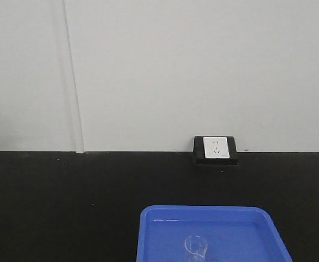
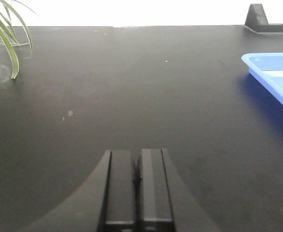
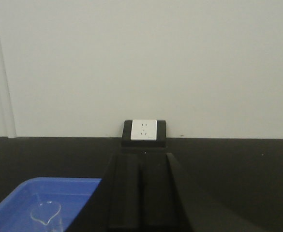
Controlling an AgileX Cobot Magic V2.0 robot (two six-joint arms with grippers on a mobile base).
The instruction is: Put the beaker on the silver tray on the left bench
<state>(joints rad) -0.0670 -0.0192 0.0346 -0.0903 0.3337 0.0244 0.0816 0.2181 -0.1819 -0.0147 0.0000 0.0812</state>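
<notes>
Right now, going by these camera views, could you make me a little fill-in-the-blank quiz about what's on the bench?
1. The clear glass beaker stands in a tray whose colour is ____.
2. The left gripper and the right gripper hold nothing, and the jaws of each are ____.
3. The white fitting at the foot of the wall is a power ____.
Missing words: blue; shut; socket.
</notes>
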